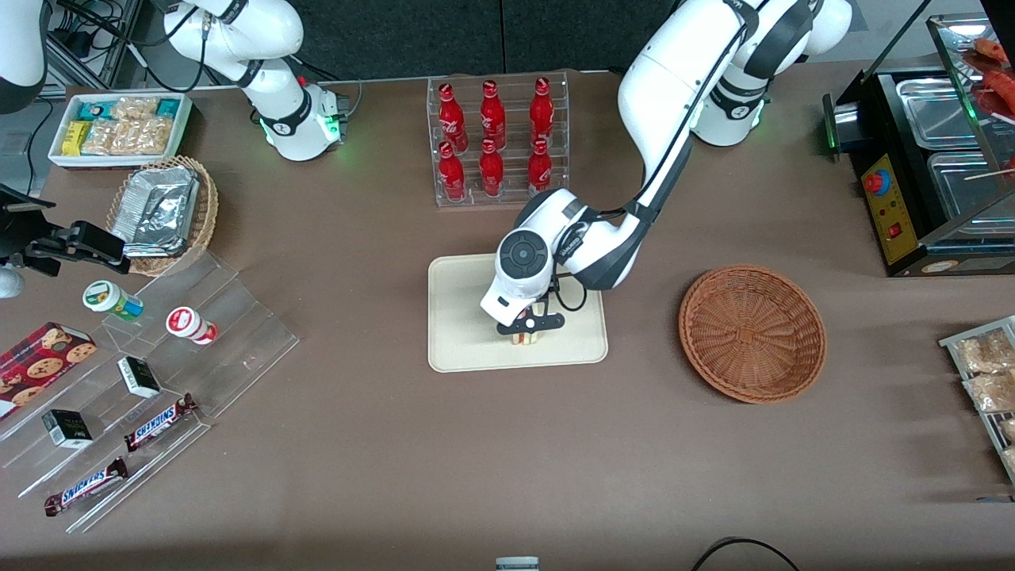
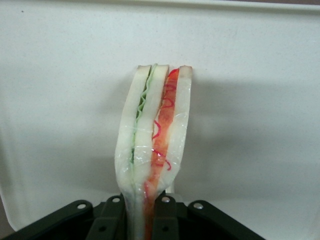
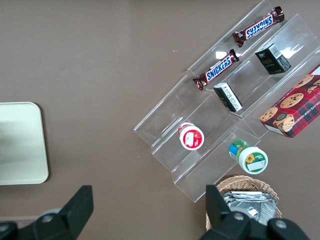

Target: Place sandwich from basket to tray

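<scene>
Now sandwich (image 2: 152, 145) in claw (image 1: 526, 331), over tray (image 1: 460, 333)

white rounded arm (image 1: 658, 103), black joints, black screwed gripper (image 1: 530, 327)

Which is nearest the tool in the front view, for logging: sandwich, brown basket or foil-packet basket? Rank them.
1. Sandwich, held in the tool over the tray.
2. Brown basket, toward the working arm's end.
3. Foil-packet basket, toward the parked arm's end.
</scene>
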{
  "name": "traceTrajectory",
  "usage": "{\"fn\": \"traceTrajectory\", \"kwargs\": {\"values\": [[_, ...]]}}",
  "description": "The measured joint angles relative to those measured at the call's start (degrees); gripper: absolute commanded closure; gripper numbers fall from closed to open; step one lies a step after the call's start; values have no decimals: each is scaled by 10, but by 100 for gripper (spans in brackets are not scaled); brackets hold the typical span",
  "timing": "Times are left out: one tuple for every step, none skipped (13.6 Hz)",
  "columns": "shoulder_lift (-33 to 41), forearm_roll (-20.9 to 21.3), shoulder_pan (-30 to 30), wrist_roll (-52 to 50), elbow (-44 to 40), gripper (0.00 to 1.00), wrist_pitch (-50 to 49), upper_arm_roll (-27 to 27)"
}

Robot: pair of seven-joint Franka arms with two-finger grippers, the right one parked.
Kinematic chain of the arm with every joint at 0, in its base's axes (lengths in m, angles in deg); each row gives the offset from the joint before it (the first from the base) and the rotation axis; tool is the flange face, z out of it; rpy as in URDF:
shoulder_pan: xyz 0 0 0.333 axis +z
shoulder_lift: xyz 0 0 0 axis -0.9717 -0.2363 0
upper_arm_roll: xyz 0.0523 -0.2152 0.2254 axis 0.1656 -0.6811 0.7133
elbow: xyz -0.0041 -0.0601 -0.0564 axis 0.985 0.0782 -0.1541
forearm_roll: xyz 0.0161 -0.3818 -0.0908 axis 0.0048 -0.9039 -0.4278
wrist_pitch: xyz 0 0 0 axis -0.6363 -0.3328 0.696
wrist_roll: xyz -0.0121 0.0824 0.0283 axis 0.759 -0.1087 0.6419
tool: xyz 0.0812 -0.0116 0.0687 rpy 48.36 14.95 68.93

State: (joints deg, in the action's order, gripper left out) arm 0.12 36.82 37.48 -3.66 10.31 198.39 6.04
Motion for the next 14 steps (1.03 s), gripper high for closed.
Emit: {"fn": "traceTrajectory", "kwargs": {"values": [[0,0,0,0,-1,0,0,0],[0,0,0,-1,-1,0,0,0],[0,0,0,-1,-1,0,1,0],[0,0,0,-1,-1,0,1,0],[0,0,0,-1,-2,0,1,0],[0,0,0,-1,-4,0,1,0],[0,0,0,-1,-8,0,1,1],[0,0,0,-2,-14,0,1,1],[0,0,0,-2,-20,0,0,1],[1,0,0,-2,-28,0,-6,2],[2,0,0,-2,-40,0,-20,3],[3,0,0,-1,-54,0,-37,5],[4,1,0,1,-70,0,-56,7],[6,3,1,8,-82,0,-72,9]]}}
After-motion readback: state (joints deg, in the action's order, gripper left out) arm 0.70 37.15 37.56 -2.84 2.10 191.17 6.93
